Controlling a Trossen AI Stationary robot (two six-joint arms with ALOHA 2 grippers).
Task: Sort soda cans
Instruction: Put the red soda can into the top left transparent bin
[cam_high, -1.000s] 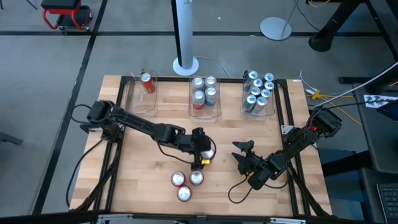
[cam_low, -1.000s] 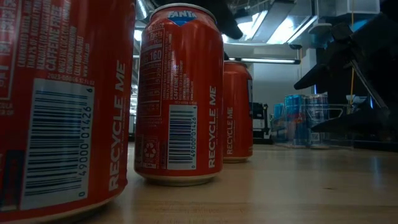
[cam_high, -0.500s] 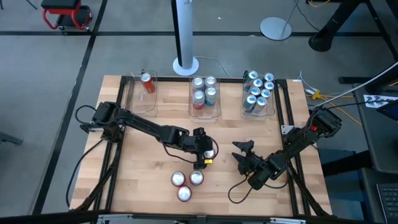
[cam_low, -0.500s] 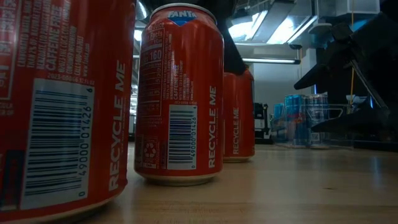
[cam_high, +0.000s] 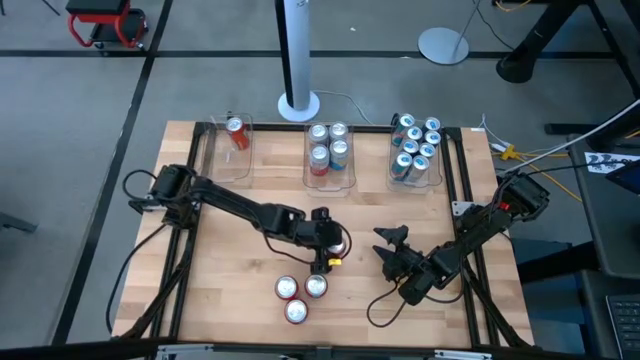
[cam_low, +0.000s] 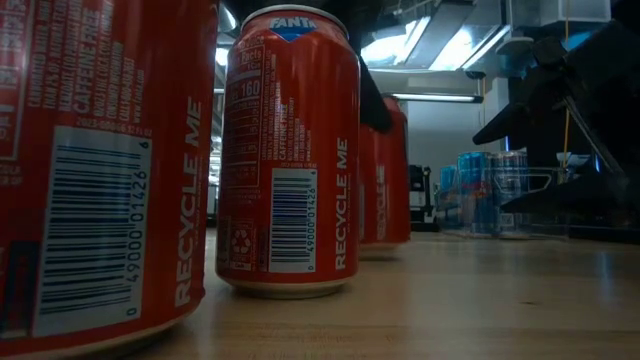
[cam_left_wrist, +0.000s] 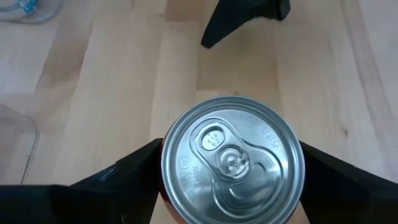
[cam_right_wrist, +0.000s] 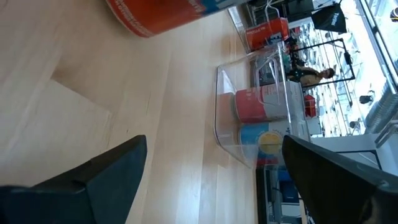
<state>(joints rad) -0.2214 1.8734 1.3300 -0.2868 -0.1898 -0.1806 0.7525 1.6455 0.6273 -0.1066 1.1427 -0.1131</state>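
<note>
A: Where is the left claw (cam_high: 330, 250)?

B: Mid-bench (cam_high: 230, 300), its fingers (cam_left_wrist: 118, 180) flanking an upright red metal soda can (cam_left_wrist: 231, 160) with silver top.

A: The right claw (cam_high: 390, 245)?

B: Resting nearby, spread wide, empty.

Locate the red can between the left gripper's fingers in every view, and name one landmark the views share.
High view: the red can sits mid-table under the left gripper, above the three-can cluster.
Low view: partly hidden third can back, a dark finger against its top.
Left wrist view: silver top centred, fingers on both sides.
Right wrist view: probably the red can at the top edge; uncertain.
Shared landmark: the wooden table.
</note>
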